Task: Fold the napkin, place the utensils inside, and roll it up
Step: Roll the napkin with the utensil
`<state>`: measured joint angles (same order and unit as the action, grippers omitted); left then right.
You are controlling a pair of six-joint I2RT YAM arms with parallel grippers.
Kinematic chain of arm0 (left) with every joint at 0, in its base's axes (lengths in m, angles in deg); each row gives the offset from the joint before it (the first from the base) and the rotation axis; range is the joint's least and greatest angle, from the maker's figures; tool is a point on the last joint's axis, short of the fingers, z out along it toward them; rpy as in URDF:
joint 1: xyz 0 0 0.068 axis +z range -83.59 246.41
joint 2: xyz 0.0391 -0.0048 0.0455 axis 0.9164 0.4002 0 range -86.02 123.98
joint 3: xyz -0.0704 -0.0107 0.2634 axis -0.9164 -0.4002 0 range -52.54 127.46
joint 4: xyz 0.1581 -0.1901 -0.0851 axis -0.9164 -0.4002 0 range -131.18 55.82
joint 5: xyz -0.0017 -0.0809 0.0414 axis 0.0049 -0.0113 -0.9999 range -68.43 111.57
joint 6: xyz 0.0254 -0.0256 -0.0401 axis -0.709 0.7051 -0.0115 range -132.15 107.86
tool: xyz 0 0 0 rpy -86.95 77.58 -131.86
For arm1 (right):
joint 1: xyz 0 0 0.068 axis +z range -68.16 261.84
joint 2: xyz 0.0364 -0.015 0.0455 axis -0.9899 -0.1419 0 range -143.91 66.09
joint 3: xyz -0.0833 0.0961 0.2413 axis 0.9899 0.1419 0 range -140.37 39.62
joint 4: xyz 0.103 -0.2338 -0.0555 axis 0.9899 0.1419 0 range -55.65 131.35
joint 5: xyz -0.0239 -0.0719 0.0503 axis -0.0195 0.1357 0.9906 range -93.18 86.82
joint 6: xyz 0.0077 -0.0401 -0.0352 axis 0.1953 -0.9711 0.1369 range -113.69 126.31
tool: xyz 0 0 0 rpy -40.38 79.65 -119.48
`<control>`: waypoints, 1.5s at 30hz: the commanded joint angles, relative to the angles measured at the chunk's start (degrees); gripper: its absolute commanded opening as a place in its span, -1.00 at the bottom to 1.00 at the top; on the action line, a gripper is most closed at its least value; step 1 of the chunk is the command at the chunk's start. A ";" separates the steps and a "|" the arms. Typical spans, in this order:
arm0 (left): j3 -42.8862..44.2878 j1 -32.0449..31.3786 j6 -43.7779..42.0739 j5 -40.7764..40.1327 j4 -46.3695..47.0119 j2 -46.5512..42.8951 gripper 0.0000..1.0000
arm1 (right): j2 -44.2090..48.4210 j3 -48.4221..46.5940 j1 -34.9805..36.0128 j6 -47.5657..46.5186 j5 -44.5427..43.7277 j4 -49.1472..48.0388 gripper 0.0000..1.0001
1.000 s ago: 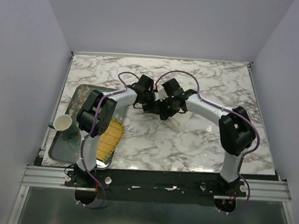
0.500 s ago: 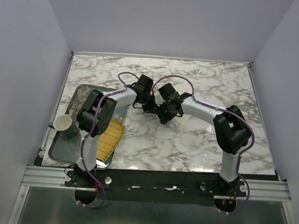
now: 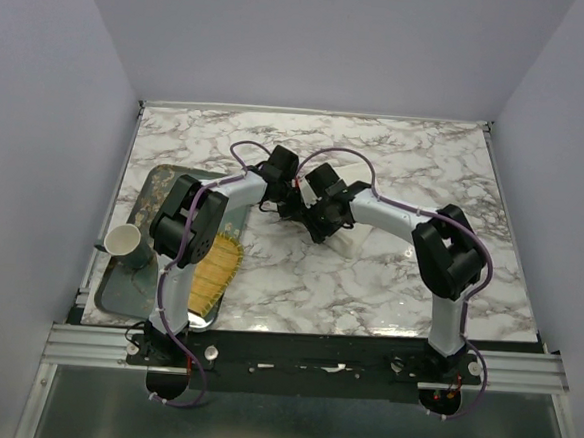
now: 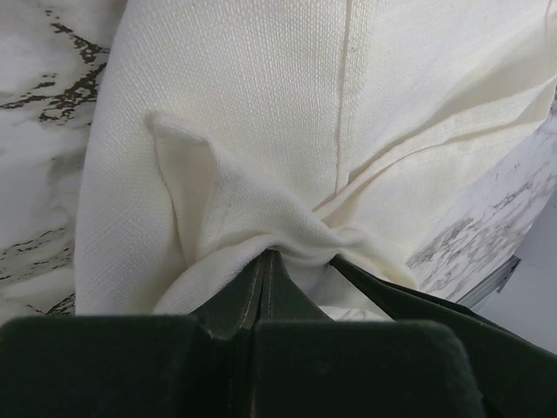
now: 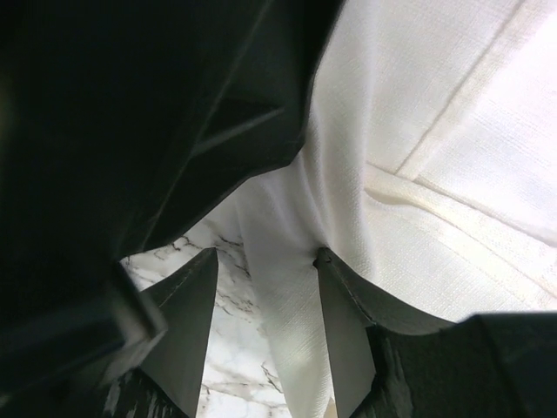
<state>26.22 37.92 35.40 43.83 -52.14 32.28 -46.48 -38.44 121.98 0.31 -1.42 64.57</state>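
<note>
Item: napkin (image 4: 261, 113), one piece, cream-white plain cloth with a fine, even weave and a matt surface. A narrow stitched seam runs straight down the upper half in the left wrist view, and several soft creases fan out from a single gathered point low in the cloth. A small flap is turned up at the left of that point, and a long diagonal fold leads off to the right. The right wrist view shows layered edges with a raised hem band crossing them. Location: on the marble table (image 3: 426, 168), about mid-table, under the two wrists where the arms meet. From above, only a pale patch of it (image 3: 351, 241) shows beside the right arm. Left gripper (image 4: 265, 257): jaws pressed together on a bunched ridge of the napkin, cloth puckering at the pinch. Right gripper (image 5: 268, 254): jaws standing apart, with a hanging strip of napkin in the gap. The strip lies against one finger (image 5: 344, 322), while the other finger is clear of it, with bare marble showing between. No grip by this gripper is evident. A dark body fills the upper left of the right wrist view, too close to identify. Other items: a dark tray (image 3: 127, 288) at the table's left edge, bearing a yellow woven mat (image 3: 217, 264) and a dark green mug with a pale inside (image 3: 123, 239).
</note>
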 commanded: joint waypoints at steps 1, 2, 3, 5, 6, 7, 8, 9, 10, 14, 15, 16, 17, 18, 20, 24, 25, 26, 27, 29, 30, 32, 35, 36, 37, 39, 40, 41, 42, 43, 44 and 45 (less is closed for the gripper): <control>-1.86 0.54 -2.90 -5.48 -4.81 4.48 -1.00 | -6.78 -0.69 0.20 2.83 2.63 3.00 0.06; -1.94 0.54 -2.99 -5.04 -4.98 4.48 -1.00 | -7.91 -0.43 0.20 3.27 3.24 2.92 0.04; -1.95 0.72 -3.08 -4.86 -4.81 4.48 -1.00 | -8.45 -0.16 0.20 3.80 4.12 2.92 0.01; -2.03 0.80 -3.51 -4.77 -4.90 4.31 -1.00 | -9.06 1.06 0.20 5.29 4.48 2.39 -0.10; -2.12 0.89 -3.60 -4.68 -5.07 3.87 -1.00 | -9.68 1.42 0.20 5.64 4.48 2.13 -0.15; -2.38 0.98 -3.69 -4.60 -4.90 3.69 -1.00 | -9.94 1.77 0.11 5.82 3.87 1.78 -0.25; -2.56 1.24 -3.69 -4.42 -4.90 3.52 -1.00 | -10.29 2.03 0.11 5.82 3.17 1.60 -0.31; -2.73 1.33 -3.61 -4.16 -4.64 2.91 -1.00 | -10.73 2.30 0.11 7.48 2.38 1.34 -0.38; -2.65 1.42 -3.60 -3.89 -4.55 2.73 -1.00 | -11.00 2.56 0.20 8.02 1.94 0.64 -0.45; -2.03 2.03 -4.13 -2.58 -4.81 1.67 -1.00 | -10.74 3.53 0.20 9.43 -0.53 -0.42 -0.58; -2.12 2.30 -4.13 -2.49 -4.63 0.89 -1.00 | -10.39 4.49 0.11 9.51 -0.44 -0.94 -0.59; -2.12 2.56 -4.13 -2.22 -4.46 0.53 -1.00 | -9.60 4.93 0.11 9.52 -0.62 -1.99 -0.68; -2.12 2.82 -4.31 -1.96 -4.20 0.09 -1.00 | -9.25 5.37 0.11 9.43 -0.09 -2.70 -0.73; -2.12 3.35 -4.31 -1.96 -3.93 -0.78 -0.98 | -8.81 6.33 0.11 8.99 1.22 -3.49 -0.76; -1.86 4.14 -4.57 -1.78 -3.75 -1.84 -0.86 | -8.37 6.96 0.03 8.64 5.08 -5.34 -0.85; -0.19 5.64 -6.24 -2.31 -5.59 -4.91 -0.65 | -8.19 8.10 -0.41 8.81 10.71 -7.71 -0.99; 0.25 6.16 -6.85 -2.31 -5.95 -5.44 -0.62 | -8.27 8.36 -0.50 8.99 11.07 -8.15 -0.99; 0.17 6.34 -7.03 -2.31 -6.12 -6.06 -0.59 | -8.36 8.45 -0.68 8.99 11.07 -8.07 -0.99; 0.16 6.52 -7.12 -1.96 -6.30 -6.93 -0.59 | -8.54 8.54 -0.76 8.99 11.42 -8.24 -0.99; -0.01 7.04 -6.95 -1.08 -6.21 -7.82 -0.60 | -8.54 8.71 -1.03 8.99 12.30 -8.60 -0.99; -0.19 6.96 -6.94 -0.30 -5.95 -8.52 -0.59 | -8.63 8.80 -1.20 8.99 12.48 -8.60 -0.99; -0.19 7.13 -7.29 0.15 -6.21 -9.14 -0.63 | -8.54 8.98 -1.29 8.81 12.83 -8.68 -0.99; -1.15 7.66 -7.47 -0.55 -6.65 -10.63 -0.68 | -8.71 8.81 -1.38 8.81 13.18 -8.68 -0.99; -1.33 7.75 -8.08 -1.16 -7.00 -11.50 -0.71 | -8.71 8.72 -1.55 8.90 13.18 -8.68 -0.99; -1.24 7.92 -8.35 -2.12 -7.35 -11.77 -0.74 | -8.89 8.72 -1.47 8.73 13.44 -8.68 -0.99; -1.33 8.10 -8.70 -2.40 -8.06 -12.48 -0.84 | -9.07 8.63 -1.64 8.81 13.53 -8.68 -0.99; -1.68 8.45 -8.62 -2.31 -8.06 -12.74 -0.86 | -9.07 8.63 -1.64 8.73 13.53 -8.68 -0.99; -1.86 8.54 -8.61 -2.83 -8.15 -13.09 -0.92 | -8.98 8.54 -1.64 8.81 13.53 -8.68 -0.99; -2.03 8.63 -8.70 -3.71 -9.19 -13.70 -0.97 | -8.98 8.54 -1.73 8.81 13.62 -8.60 -0.99; -2.56 8.89 -8.88 -4.76 -9.55 -14.15 -1.00 | -8.98 8.45 -1.73 8.81 13.53 -8.51 -0.99; -3.08 8.89 -8.96 -6.77 -9.64 -14.67 -1.00 | -8.89 8.45 -1.73 8.73 13.45 -8.42 -0.99; -3.61 8.98 -8.97 -7.92 -9.99 -15.46 -1.00 | -8.80 8.37 -1.73 8.72 13.36 -8.42 -0.99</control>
<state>24.73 45.99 27.75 41.88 -59.07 20.85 -48.38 -34.37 119.64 9.47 13.07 47.21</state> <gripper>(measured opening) 0.012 0.209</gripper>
